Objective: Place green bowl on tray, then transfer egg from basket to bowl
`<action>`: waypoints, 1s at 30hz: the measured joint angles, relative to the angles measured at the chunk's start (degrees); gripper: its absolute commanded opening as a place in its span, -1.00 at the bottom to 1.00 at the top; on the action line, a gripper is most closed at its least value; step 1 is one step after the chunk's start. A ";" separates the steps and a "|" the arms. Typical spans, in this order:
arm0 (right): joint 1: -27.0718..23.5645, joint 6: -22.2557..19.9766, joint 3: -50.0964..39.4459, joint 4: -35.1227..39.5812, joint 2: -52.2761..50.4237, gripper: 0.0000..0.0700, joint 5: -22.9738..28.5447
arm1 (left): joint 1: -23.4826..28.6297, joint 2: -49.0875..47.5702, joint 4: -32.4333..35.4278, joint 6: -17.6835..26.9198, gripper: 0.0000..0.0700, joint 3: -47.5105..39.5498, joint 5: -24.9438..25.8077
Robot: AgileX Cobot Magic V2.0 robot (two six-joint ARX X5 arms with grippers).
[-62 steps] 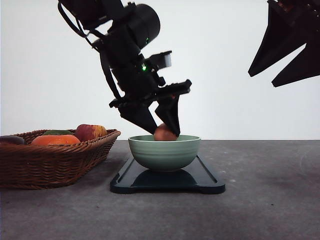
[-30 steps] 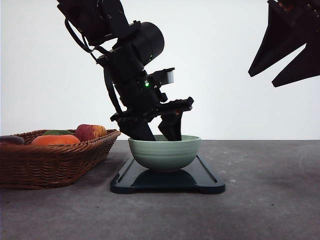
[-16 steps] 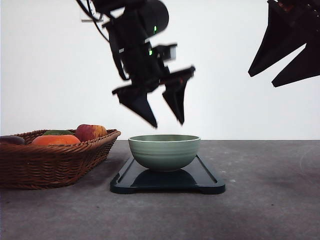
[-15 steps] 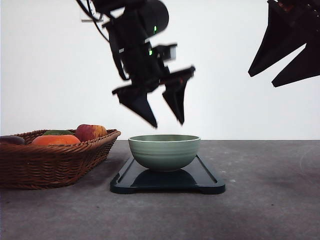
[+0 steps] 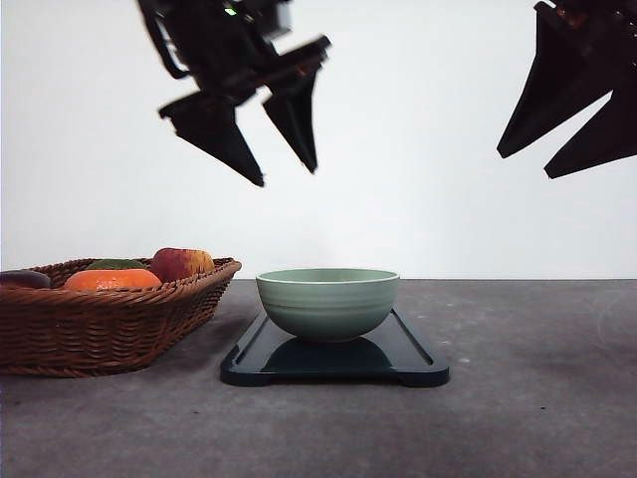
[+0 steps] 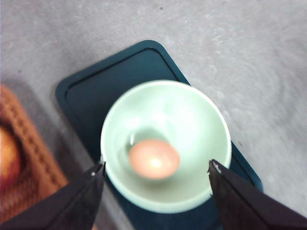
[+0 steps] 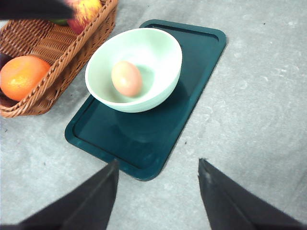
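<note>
The pale green bowl stands on the black tray at mid-table. Inside the bowl lies the tan egg. My left gripper hangs open high above and a little left of the bowl, nothing between its fingers. At the upper right my right gripper is raised and open, well clear of the tray. The wicker basket sits to the left of the tray.
The basket holds an orange fruit, a red-yellow apple and a dark item at its left edge. Grey table stretches to the right of the tray and in front of it.
The left gripper lowered the egg into the bowl, opened, and has since risen up and to the left, empty. The egg stays in the bowl. The right arm has not moved.
</note>
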 measured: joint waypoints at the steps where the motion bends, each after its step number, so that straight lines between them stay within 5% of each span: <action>1: -0.01 0.00 0.00 0.00 -0.01 -0.08 0.00 | 0.27 -2.24 0.80 -0.51 0.23 -2.33 0.00; 15: 0.00 -0.48 0.00 0.00 0.00 -0.08 0.00 | 5.26 -31.58 5.57 -9.94 0.23 -32.07 -3.26; 27: 0.00 -2.93 0.00 -0.62 -0.02 -0.02 -0.02 | 9.53 -43.44 4.75 -13.29 0.23 -40.51 -3.28; 29: -0.02 -3.11 0.00 -0.95 -0.02 -0.14 -0.02 | 9.53 -43.47 4.71 -13.38 0.02 -40.51 -3.28; 30: 0.00 -3.12 0.00 -0.98 -0.02 -0.41 -0.02 | 9.53 -43.48 4.71 -13.38 -0.38 -40.51 -3.28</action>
